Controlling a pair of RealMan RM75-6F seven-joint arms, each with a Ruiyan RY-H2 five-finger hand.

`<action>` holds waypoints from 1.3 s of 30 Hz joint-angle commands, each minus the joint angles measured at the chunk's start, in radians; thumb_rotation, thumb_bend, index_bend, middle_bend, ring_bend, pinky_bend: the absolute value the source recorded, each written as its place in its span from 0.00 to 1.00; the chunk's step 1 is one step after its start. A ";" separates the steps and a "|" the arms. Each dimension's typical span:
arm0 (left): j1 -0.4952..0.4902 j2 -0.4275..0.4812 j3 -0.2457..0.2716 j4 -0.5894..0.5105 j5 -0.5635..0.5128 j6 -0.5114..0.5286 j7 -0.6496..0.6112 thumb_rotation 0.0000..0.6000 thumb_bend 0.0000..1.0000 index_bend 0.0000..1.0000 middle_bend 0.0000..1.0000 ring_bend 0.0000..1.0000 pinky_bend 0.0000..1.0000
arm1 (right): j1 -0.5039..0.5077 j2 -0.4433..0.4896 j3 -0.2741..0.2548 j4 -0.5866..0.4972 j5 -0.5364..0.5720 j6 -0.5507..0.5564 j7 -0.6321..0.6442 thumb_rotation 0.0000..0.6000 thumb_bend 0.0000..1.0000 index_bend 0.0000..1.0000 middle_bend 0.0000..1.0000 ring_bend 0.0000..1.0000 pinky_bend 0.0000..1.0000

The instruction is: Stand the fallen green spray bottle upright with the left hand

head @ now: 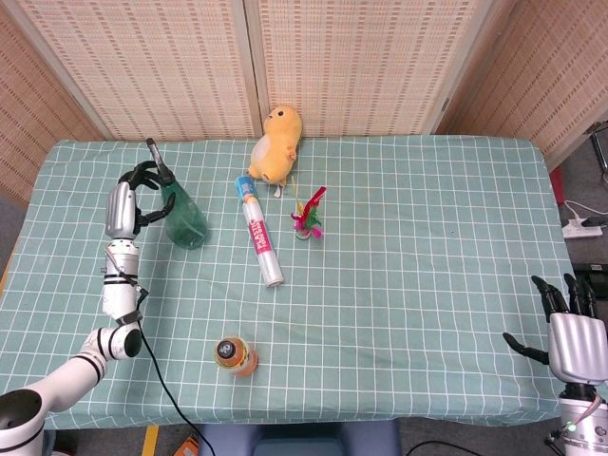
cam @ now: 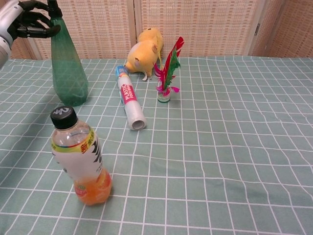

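Note:
The green spray bottle [head: 183, 217] [cam: 68, 68] stands upright on the checked cloth at the left of the table, its base on the surface. My left hand [head: 133, 193] [cam: 25, 22] grips its neck just below the black nozzle, fingers curled round it. My right hand [head: 570, 332] hangs off the table's right front corner with its fingers apart, holding nothing; the chest view does not show it.
A white tube with a pink label [head: 259, 231] [cam: 129, 100] lies in the middle. Behind it sits a yellow plush chick [head: 275, 144] [cam: 143, 51]. A feathered shuttlecock [head: 307, 217] [cam: 166, 73] stands beside them. An orange drink bottle [head: 234, 355] [cam: 79, 156] stands near the front.

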State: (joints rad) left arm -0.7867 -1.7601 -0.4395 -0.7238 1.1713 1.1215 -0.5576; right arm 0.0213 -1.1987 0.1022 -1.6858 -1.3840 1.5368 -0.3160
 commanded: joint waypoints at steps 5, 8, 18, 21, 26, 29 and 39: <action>0.015 0.021 0.013 -0.023 0.016 0.008 -0.011 1.00 0.28 0.04 0.39 0.37 0.16 | 0.001 0.000 -0.001 0.004 -0.007 0.001 0.008 1.00 0.00 0.14 0.25 0.01 0.00; 0.022 0.034 0.017 -0.040 0.023 0.014 -0.011 1.00 0.27 0.01 0.38 0.37 0.16 | 0.001 -0.001 -0.002 0.007 -0.010 0.002 0.013 1.00 0.00 0.14 0.25 0.01 0.00; 0.056 0.088 0.030 -0.115 0.038 0.039 0.009 1.00 0.26 0.00 0.35 0.35 0.16 | 0.001 -0.001 -0.005 0.017 -0.023 0.005 0.033 1.00 0.00 0.14 0.25 0.01 0.00; 0.068 0.107 0.032 -0.142 0.038 0.047 0.021 1.00 0.25 0.00 0.35 0.35 0.16 | 0.000 -0.001 -0.006 0.020 -0.028 0.006 0.041 1.00 0.00 0.14 0.25 0.02 0.00; 0.089 0.137 0.037 -0.182 0.035 0.052 0.045 1.00 0.25 0.00 0.34 0.34 0.16 | 0.000 0.000 -0.009 0.026 -0.037 0.008 0.057 1.00 0.00 0.14 0.25 0.02 0.00; 0.102 0.150 0.040 -0.197 0.026 0.051 0.069 1.00 0.25 0.00 0.33 0.33 0.16 | -0.001 0.000 -0.010 0.032 -0.043 0.009 0.070 1.00 0.00 0.15 0.25 0.02 0.00; 0.146 0.186 0.030 -0.150 -0.047 0.011 0.149 1.00 0.25 0.00 0.32 0.33 0.17 | 0.002 0.007 -0.019 0.049 -0.074 0.006 0.129 1.00 0.00 0.15 0.26 0.02 0.00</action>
State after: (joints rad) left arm -0.6511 -1.5842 -0.4090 -0.8798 1.1237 1.1288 -0.4124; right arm 0.0221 -1.1925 0.0850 -1.6391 -1.4549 1.5442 -0.1908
